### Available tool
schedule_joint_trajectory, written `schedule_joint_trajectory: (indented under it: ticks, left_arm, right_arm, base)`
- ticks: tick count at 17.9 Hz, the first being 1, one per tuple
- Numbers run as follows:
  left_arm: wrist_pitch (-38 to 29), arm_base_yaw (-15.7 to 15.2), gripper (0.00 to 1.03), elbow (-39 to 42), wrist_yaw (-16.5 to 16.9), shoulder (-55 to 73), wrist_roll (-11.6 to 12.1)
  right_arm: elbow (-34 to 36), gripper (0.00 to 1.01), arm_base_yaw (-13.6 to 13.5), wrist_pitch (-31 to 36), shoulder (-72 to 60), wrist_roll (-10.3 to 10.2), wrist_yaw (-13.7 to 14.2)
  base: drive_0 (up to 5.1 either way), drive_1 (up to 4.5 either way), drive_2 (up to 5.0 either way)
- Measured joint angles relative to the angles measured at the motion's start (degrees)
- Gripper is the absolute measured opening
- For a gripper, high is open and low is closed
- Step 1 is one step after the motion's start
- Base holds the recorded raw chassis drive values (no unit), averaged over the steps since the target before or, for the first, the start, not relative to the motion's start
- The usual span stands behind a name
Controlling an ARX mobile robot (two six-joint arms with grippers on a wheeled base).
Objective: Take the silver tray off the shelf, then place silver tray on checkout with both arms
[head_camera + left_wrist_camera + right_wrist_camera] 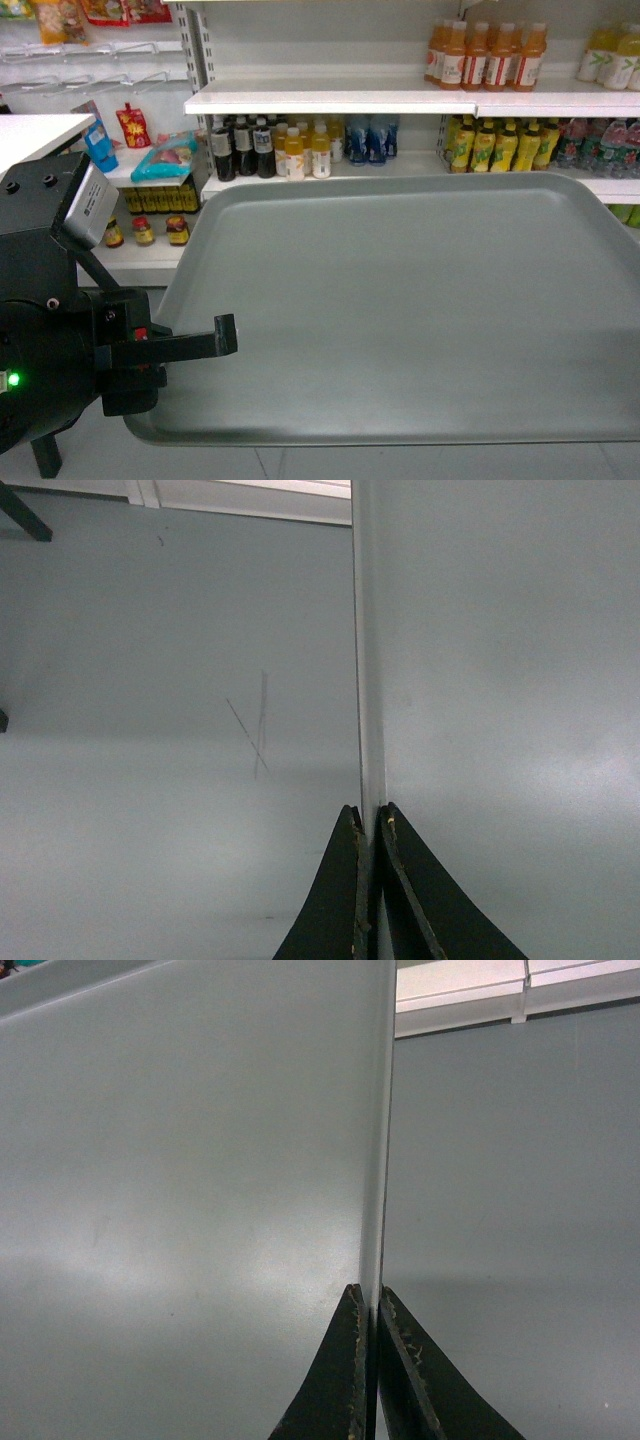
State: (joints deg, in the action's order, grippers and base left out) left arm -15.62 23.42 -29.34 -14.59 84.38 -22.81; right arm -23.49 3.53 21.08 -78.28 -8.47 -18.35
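- the silver tray is hanging level in the air in front of the store shelving, filling most of the head view, its top bare and its low rim showing along the far and left sides.
- the left gripper is pinching the tray's left rim, its two black fingers pressed together with only the thin edge between them.
- in the head view the left arm is sitting low at the left, a green light glowing on it, with one finger lying over the tray's left rim.
- the right gripper is clamping the opposite rim in the same way, fingers nearly touching around the edge; it is out of the head view.
- behind the tray, a white shelf is carrying orange drink bottles, and a lower board is holding dark and yellow bottles.
- grey floor is showing below the tray in the left wrist view.
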Motion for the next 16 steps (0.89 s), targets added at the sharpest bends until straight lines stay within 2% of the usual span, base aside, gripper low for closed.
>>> schedule_joint_trajectory:
  ticks: [16]
  left_arm:
    - [-0.2, 0.2, 0.02, 0.1, 0.0, -0.1, -0.2]
  right_arm:
    - [0.1, 0.02, 0.3, 0.1, 0.0, 0.1, -0.1]
  base:
    - [0.1, -4.11, 4.3]
